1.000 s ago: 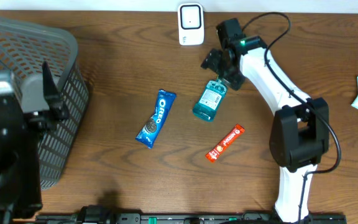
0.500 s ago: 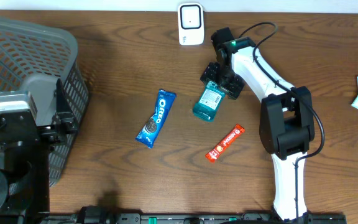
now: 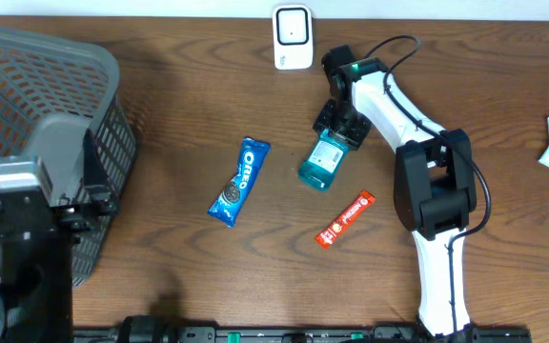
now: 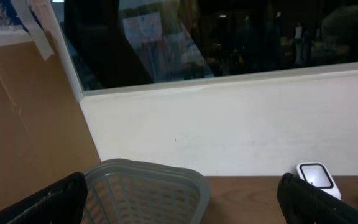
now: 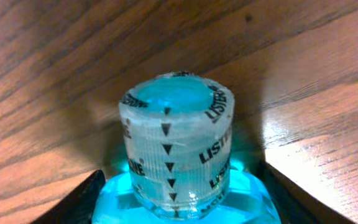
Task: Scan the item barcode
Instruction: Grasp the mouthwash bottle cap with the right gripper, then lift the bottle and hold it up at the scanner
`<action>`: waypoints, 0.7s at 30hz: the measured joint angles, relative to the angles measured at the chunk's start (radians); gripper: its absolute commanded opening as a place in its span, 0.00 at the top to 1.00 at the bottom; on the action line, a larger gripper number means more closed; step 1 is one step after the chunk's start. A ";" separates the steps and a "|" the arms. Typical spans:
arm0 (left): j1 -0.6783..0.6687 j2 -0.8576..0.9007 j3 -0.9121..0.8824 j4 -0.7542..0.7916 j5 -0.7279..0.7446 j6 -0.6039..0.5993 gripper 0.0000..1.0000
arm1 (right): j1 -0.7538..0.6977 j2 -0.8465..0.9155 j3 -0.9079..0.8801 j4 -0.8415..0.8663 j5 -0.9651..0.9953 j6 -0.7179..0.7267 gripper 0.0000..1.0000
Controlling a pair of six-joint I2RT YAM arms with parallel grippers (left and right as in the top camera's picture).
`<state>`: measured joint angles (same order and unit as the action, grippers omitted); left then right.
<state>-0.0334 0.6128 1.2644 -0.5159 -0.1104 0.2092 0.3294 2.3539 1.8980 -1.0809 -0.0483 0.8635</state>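
LIVE | mouthwash bottle (image 3: pixel 323 160) lying flat on table (image 3: pixel 160 276), near Oreo pack (image 3: pixel 238 181) | right gripper (image 3: pixel 337 127) straddling the shoulders below cap (image 5: pixel 176 143), fingers hard by the plastic, clamp not confirmable | left gripper (image 4: pixel 182 199) spread wide, empty | likely liquid-heavy, rigid, slick; best taken at shoulders, firmly.

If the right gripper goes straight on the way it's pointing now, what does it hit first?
The mouthwash bottle: its cap sits dead ahead of the right gripper, between its fingers and apparently very close, though exact depth is unclear.
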 measured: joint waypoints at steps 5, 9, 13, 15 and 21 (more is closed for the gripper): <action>0.000 -0.014 0.000 0.008 0.000 0.000 0.02 | 0.000 0.000 0.006 -0.006 -0.004 -0.017 0.68; 0.000 -0.014 0.000 0.018 0.000 0.000 0.02 | 0.000 -0.001 0.008 -0.011 -0.004 -0.043 0.70; 0.000 -0.013 0.034 0.010 0.000 0.000 0.02 | 0.000 -0.008 0.008 -0.026 0.002 -0.072 0.73; 0.000 -0.014 0.077 -0.013 0.000 0.000 0.02 | 0.000 -0.016 0.007 -0.028 0.005 -0.087 0.76; 0.000 -0.037 0.178 -0.027 0.000 -0.023 0.02 | 0.000 -0.119 0.003 -0.034 0.020 -0.121 0.78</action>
<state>-0.0334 0.5758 1.4425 -0.5426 -0.1104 0.1864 0.3294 2.2353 1.9007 -1.1145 -0.0280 0.7425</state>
